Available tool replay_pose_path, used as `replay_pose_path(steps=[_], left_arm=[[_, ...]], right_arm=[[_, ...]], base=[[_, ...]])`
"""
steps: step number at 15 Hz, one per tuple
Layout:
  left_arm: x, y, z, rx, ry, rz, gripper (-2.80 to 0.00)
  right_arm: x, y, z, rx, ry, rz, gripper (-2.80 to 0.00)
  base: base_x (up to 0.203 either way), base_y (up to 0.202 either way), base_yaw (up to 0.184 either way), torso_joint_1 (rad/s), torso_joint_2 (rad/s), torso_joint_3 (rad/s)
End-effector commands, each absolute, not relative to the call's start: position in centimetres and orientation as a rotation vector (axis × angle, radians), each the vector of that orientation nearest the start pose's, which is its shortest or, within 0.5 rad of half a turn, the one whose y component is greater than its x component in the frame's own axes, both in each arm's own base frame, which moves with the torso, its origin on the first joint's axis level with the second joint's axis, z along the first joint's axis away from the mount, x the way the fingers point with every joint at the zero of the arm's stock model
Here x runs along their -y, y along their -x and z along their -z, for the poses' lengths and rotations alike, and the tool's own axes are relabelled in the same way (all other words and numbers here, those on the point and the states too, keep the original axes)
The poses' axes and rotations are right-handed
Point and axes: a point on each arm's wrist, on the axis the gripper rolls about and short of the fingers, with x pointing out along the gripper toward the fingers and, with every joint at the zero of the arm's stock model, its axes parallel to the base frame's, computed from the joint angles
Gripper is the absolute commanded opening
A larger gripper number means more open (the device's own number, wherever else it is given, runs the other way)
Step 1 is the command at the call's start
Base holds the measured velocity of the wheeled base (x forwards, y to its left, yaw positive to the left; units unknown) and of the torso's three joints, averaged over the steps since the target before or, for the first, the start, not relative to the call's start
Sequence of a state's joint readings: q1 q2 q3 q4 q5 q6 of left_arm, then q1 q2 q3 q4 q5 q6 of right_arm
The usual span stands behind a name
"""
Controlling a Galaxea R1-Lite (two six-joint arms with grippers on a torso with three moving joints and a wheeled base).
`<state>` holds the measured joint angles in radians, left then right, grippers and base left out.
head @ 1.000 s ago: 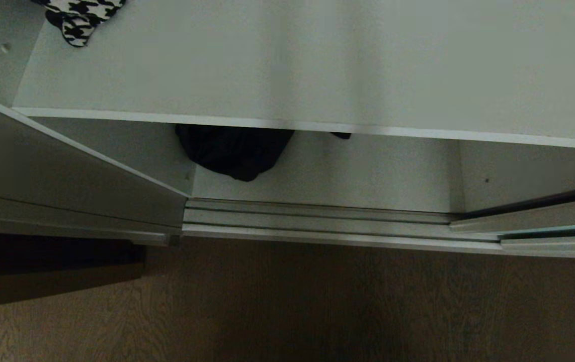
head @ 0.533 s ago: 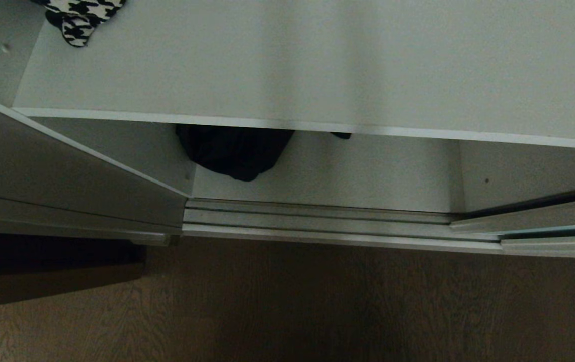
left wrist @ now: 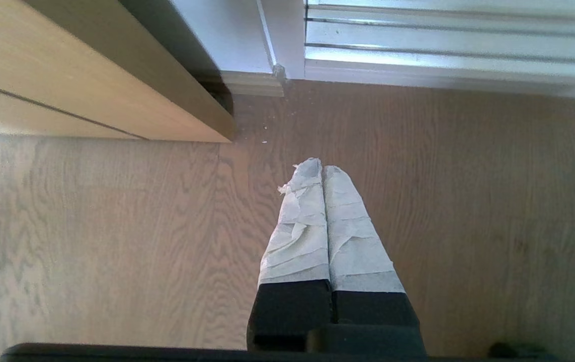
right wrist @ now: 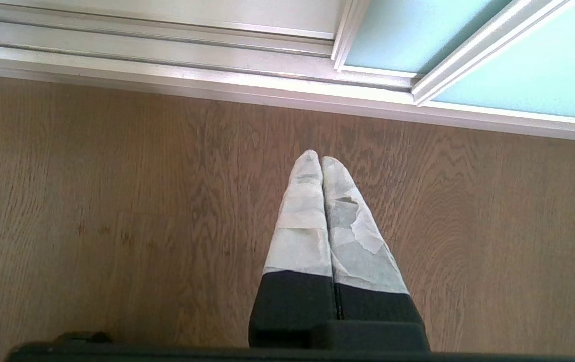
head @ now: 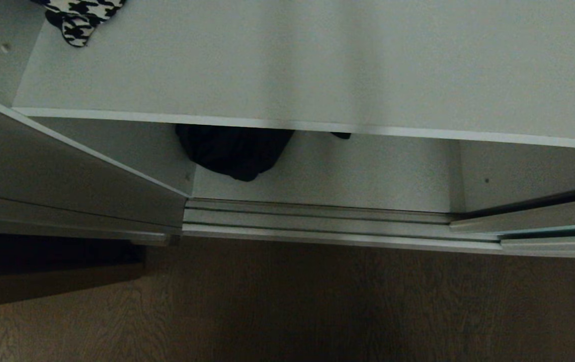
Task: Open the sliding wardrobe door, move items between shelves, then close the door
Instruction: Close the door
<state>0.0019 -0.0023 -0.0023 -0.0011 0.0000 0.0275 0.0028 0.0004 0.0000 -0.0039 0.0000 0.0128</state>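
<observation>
On your far left, a pale wooden cabinet stands on the wood floor just beside the wardrobe's white outer side wall. Your left gripper hangs over bare floor near that corner, its tape-wrapped fingers pressed together from base to tip with nothing between them.

Moving right, the wardrobe stands open. On the upper shelf, in its back left corner, lies a black-and-white houndstooth cloth, partly cut off by the edge of the head view. Below it, on the lower shelf, a dark bundle of fabric sits left of centre, half hidden under the upper shelf's front edge; you cannot tell what kind of garment it is. A small dark scrap peeks out from under that same edge a little further right. The ribbed silver floor track runs across the front of the opening.

Further right, your right gripper hangs over the floor just in front of the track, its taped fingers likewise closed against each other and empty.

At the far right, the sliding wardrobe door is pushed aside: its frosted aqua glass in the silver frame stands in the track, overlapping a second glass panel behind it, and leaves the shelves uncovered.
</observation>
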Motion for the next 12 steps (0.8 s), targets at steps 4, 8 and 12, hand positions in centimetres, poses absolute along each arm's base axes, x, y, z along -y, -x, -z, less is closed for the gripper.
replay_pose_path(steps=[4, 8, 12], left_arm=[[0.01, 2.28, -7.63, 0.003, -0.035, -0.001, -2.80], [0.01, 2.28, -7.59, 0.000, -0.052, 0.003, -2.80], [0.02, 2.28, -7.64, 0.005, -0.046, 0.004, -2.80]], right_arm=[[0.01, 2.28, -7.60, 0.005, -0.012, -0.003, -2.80], [0.01, 2.28, -7.60, 0.005, -0.012, -0.003, -2.80], [0.01, 2.28, -7.60, 0.005, -0.012, -0.003, -2.80]], base=[[0.000, 0.000, 0.000, 0.000, 0.00, 0.000], [0.000, 0.000, 0.000, 0.000, 0.00, 0.000], [0.000, 0.000, 0.000, 0.002, 0.00, 0.103]])
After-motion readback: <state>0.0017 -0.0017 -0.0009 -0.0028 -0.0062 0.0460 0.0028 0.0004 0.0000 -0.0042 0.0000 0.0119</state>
